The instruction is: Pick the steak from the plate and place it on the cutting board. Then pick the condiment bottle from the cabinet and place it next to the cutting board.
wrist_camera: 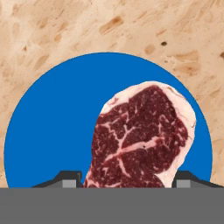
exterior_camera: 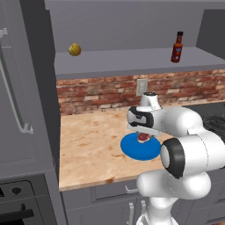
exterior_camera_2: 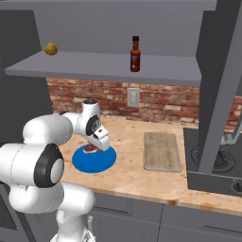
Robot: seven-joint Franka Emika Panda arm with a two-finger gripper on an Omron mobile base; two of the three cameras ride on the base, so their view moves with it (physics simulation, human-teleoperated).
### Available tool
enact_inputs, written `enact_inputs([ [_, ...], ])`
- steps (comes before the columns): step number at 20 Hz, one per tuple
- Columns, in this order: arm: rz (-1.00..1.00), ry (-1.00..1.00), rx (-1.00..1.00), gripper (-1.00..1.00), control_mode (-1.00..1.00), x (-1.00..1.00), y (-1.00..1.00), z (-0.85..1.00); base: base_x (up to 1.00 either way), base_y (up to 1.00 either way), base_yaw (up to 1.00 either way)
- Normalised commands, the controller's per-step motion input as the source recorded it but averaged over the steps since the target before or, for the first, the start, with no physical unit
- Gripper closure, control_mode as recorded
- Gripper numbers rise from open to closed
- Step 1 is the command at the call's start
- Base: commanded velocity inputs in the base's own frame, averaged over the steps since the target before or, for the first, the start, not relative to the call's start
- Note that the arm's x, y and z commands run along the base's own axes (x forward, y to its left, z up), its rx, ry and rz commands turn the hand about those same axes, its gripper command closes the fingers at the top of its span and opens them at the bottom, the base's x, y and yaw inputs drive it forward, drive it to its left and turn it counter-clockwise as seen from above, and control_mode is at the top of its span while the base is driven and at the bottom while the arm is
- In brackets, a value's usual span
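While the steak (wrist_camera: 142,135) lies on the plate (wrist_camera: 52,131), our jaws stand spread, one on each side of the meat, low over it. We cannot tell if they touch it yet. We think we are just at the start: the meat is not lifted, so the first job is not done.

The blue plate sits on the tabletop (exterior_camera: 88,145), about midway along it and a bit nearer the front edge than the brick wall. Our gripper (exterior_camera_2: 92,147) hangs right over the plate.

The cutting board (exterior_camera_2: 162,151) lies on the same tabletop, apart from the plate, toward the end where the stove (exterior_camera_2: 215,163) is. Nothing lies on the board. The meat has to go there.

Up above, the cabinet (exterior_camera_2: 94,66) has a wide grey shelf. The condiment bottle (exterior_camera_2: 135,54) stands upright on that shelf, about over the space between plate and board. It has not been picked, so the second job is all left to do. It must end up next to the board.

Let us count. We see one steak, one plate, one board and one bottle. There is also one yellowish round fruit (exterior_camera: 74,49) on the shelf, well apart from the bottle, near the other end. We leave that fruit alone.
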Motion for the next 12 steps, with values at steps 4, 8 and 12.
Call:
enact_inputs([
  [4, 0.00, 0.02, 0.00, 1.00, -1.00, 0.00, -0.14, 0.19, 0.00, 0.00, 0.00],
  [8, 0.00, 0.03, 0.00, 1.00, -1.00, 0.00, -0.18, 0.14, 0.00, 0.00, 0.00],
  [12, 0.00, 0.01, 0.00, 1.00, -1.00, 0.00, -0.16, 0.13, 0.00, 0.00, 0.00],
])
